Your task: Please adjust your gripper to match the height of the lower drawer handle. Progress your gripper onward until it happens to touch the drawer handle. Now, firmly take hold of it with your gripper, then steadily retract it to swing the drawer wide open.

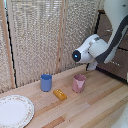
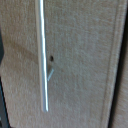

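Note:
In the wrist view the lower drawer handle (image 2: 42, 55) is a slim silver bar running across the flat light greyish brown front of the drawer (image 2: 85, 65), with one mounting post (image 2: 50, 75) showing. No fingers show in that view. In the exterior view the white and grey arm (image 1: 100, 47) reaches toward the dark brown cabinet (image 1: 119, 67) at the exterior view's right. The gripper (image 1: 92, 65) is a small light grey shape under the wrist, short of the cabinet front. It is too small to tell whether it is open or shut. The handle is not clear in this view.
On the wooden table (image 1: 95, 107) stand a blue cup (image 1: 46, 82) and a pink cup (image 1: 78, 83), with a small orange object (image 1: 60, 94) between them. A white plate (image 1: 15, 111) lies at the front left. A woven screen (image 1: 40, 35) stands behind.

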Controlling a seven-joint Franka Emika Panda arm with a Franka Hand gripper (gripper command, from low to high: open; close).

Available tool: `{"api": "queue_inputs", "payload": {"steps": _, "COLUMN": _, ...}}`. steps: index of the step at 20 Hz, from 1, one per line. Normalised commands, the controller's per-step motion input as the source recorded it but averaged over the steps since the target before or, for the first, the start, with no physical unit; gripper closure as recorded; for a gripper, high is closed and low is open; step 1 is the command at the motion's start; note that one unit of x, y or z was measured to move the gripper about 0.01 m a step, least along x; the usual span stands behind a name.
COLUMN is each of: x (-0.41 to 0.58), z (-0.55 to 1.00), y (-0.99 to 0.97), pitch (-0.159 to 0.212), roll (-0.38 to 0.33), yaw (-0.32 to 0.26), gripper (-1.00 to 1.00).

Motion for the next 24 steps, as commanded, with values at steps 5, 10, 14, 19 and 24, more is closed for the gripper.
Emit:
{"api": "queue_inputs", "payload": {"steps": 5, "x": 0.000, "z": -0.18, "y": -0.46, "pitch": -0.042, "roll": -0.122, "yaw": 0.074, "gripper": -1.00}}
{"api": "queue_inputs", "payload": {"steps": 10, "x": -0.004, "z": -0.13, "y": -0.44, "pitch": 0.000, "roll": -0.145, "yaw": 0.070, "gripper": -1.00}}
{"api": "queue_inputs", "payload": {"steps": 14, "x": -0.112, "z": 0.00, "y": -0.33, "pitch": 0.009, "roll": -0.070, "yaw": 0.092, "gripper": -1.00}}
{"api": "queue_inputs", "payload": {"steps": 19, "x": -0.094, "z": 0.00, "y": -0.30, "pitch": 0.005, "roll": 0.009, "yaw": 0.065, "gripper": 1.00}}
{"api": "queue_inputs", "payload": {"steps": 24, "x": -0.077, "z": 0.00, "y": -0.55, "pitch": 0.000, "roll": 0.074, "yaw": 0.045, "gripper": 1.00}}
